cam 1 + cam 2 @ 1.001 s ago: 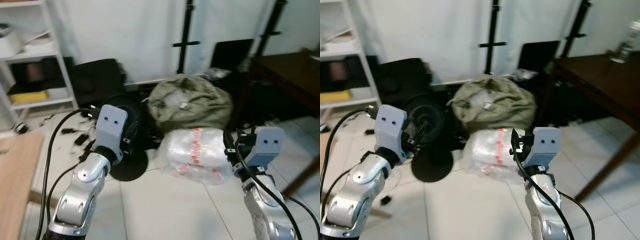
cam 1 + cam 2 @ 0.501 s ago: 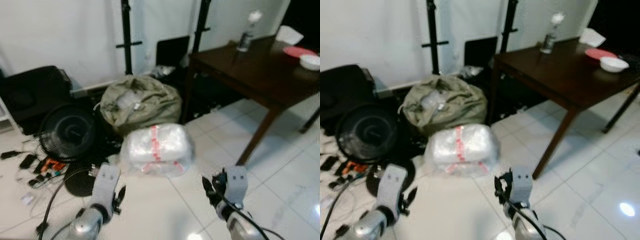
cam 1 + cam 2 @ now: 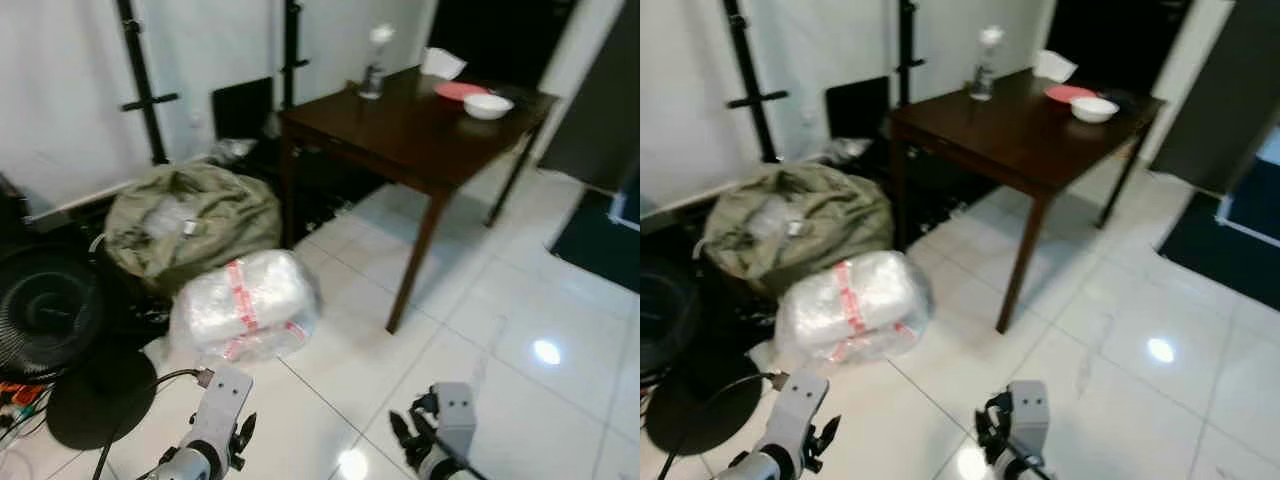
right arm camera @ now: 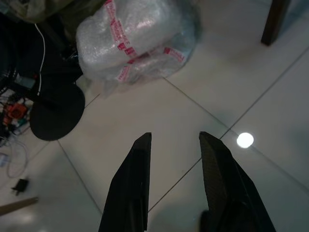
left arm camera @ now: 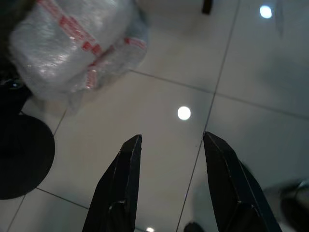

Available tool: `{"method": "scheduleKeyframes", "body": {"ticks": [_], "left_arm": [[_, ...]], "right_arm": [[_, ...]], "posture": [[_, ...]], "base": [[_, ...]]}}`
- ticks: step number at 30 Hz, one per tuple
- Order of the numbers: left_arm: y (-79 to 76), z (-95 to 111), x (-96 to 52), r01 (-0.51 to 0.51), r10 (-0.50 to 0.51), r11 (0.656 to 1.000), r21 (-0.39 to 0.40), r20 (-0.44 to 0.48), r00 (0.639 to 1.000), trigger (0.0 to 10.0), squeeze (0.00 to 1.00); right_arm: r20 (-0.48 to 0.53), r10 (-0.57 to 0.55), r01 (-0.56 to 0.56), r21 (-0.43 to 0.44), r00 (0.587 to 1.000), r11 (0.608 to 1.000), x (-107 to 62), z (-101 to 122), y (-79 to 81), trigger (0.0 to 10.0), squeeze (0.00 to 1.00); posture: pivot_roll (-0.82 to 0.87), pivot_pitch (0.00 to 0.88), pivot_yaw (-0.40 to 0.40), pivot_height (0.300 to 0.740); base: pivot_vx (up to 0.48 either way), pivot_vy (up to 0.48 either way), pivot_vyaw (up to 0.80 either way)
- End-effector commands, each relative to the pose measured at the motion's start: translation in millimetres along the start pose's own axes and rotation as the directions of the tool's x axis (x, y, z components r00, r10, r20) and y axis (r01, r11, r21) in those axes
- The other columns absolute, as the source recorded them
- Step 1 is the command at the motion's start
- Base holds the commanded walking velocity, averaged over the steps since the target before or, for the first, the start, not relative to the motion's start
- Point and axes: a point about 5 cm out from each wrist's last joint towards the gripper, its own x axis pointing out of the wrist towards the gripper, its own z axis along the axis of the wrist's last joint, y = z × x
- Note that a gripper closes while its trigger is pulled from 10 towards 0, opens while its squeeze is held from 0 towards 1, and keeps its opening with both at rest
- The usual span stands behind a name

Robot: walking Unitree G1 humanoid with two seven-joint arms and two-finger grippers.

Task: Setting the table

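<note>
With the left gripper [image 5: 170, 145] and right gripper [image 4: 174, 142] both spread apart and empty low in frame, approach the dark table [image 3: 400, 125] at upper centre, skirting the bubble-wrapped bundle [image 3: 243, 303] at centre left.

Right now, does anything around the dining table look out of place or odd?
Yes. A bubble-wrapped bundle with red tape and a stuffed olive bag lie on the floor beside the dark table, with a black fan nearby. It is storage clutter, nothing spilled.
</note>
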Motion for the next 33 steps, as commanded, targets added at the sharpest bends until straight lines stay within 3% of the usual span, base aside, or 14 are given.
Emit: {"method": "scheduleKeyframes", "body": {"ticks": [1, 18, 33], "left_arm": [[-2.5, -3.9, 0.2, 0.012, -0.012, 1.000, 0.006, -0.007, 1.000, 10.0, 0.00], [-3.7, -2.7, 5.8, 0.039, -0.039, 0.999, 0.028, 0.020, 0.999, 10.0, 0.00], [-4.2, -0.2, 6.3, 0.052, -0.051, 0.999, -0.013, 0.067, 0.996, 10.0, 0.00]], "right_arm": [[0.008, -0.026, 0.026, 0.005, 1.000, 1.000, -2.8, -0.1, -9.1, 10.0, 0.00], [0.032, 0.010, -0.010, -0.002, 0.999, 1.000, 0.6, 2.1, -8.2, 10.0, 0.00], [0.041, 0.017, -0.017, 0.004, 0.999, 1.000, 1.0, 2.3, -8.9, 10.0, 0.00]], "posture": [[0.03, 0.079, 0.077, 0.740], [0.03, 0.074, 0.080, 0.740], [0.03, 0.074, 0.081, 0.740]], "base": [[0.000, 0.000, -0.73], [0.000, 0.000, -0.73], [0.000, 0.000, -0.74]]}}
